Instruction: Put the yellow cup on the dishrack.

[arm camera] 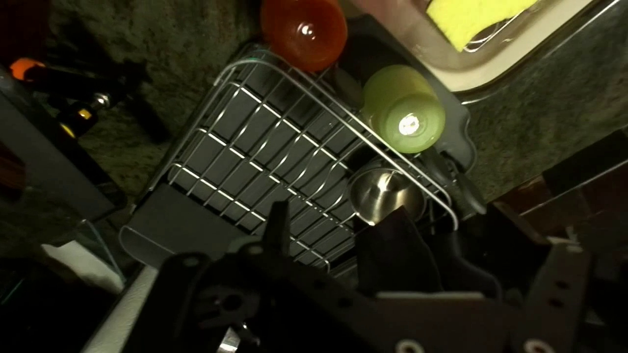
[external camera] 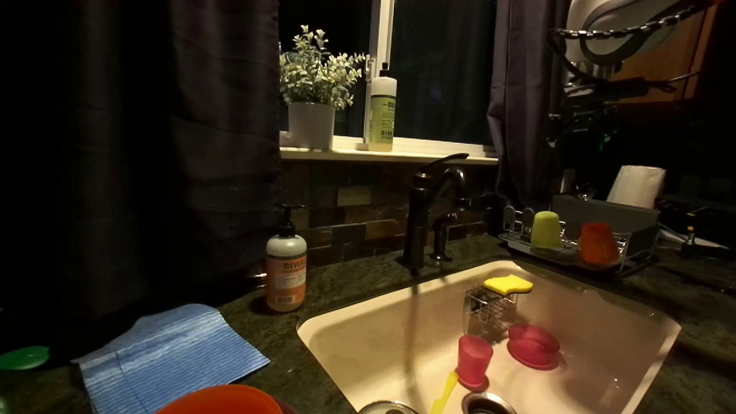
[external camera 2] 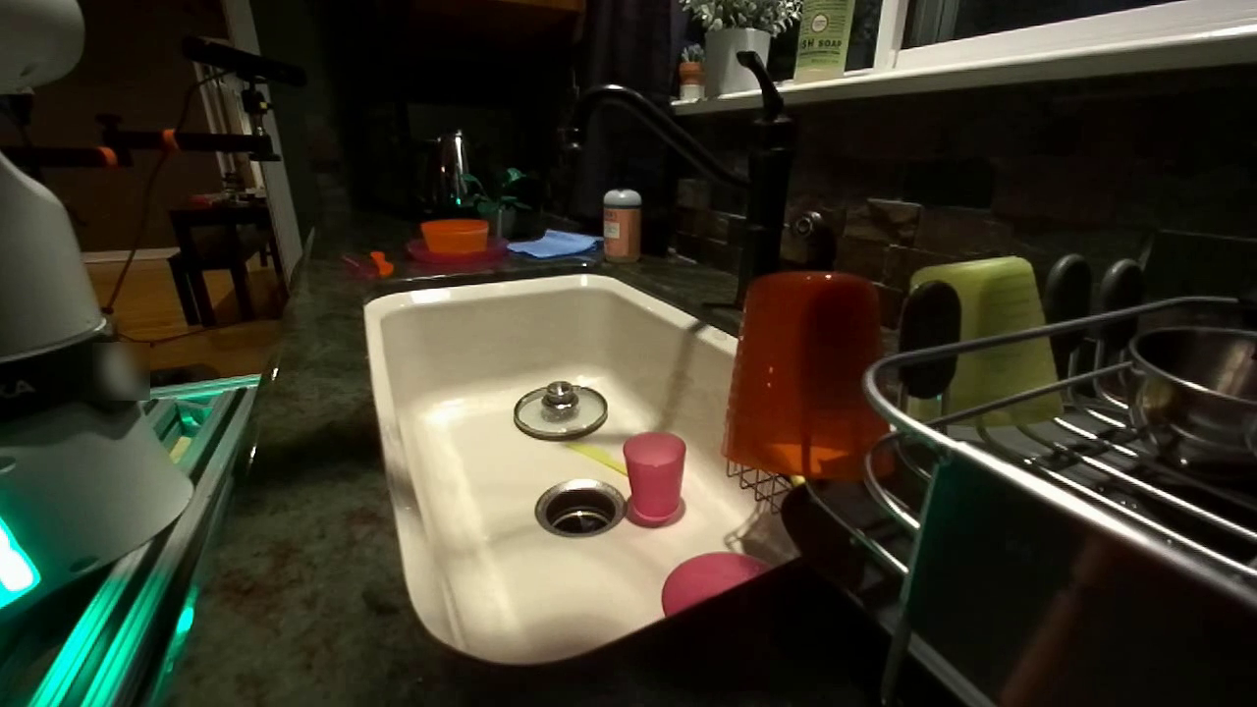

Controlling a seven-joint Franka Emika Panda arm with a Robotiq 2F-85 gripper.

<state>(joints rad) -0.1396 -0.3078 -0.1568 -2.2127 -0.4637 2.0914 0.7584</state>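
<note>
One gray utensil caddy (arm camera: 184,223) sits on the left in the wrist view, at a corner of the dishrack (arm camera: 265,169), whose wire floor stretches rightward. Above that floor hang the jaws, spread wide, with only rack wires showing between them; they hold nothing. An orange-red cup (arm camera: 304,32) stands inverted at the rack's sink-side edge. Further right, a stainless-steel pot (arm camera: 380,186) rests in the rack, partly hidden behind the jaws; I cannot tell how near to it they hang.

Next comes the yellow-green cup (arm camera: 405,110), upside down on the rack's outer edge, beside the orange-red cup but apart from it, its long axis roughly upright. From the jaws it lies upward and to the right in that view, toward the sink (arm camera: 495,71), with the rack's raised side crossing between. The coming move turns on that: since the cup already stands on the rack, I judge the placing done, and what is left is to leave it undisturbed. Straight up seems the safest way out, as the raised side and the pot could catch a sideways sweep. Just past the cup is the sink's rim, so a nudge that way might tip it in.
</note>
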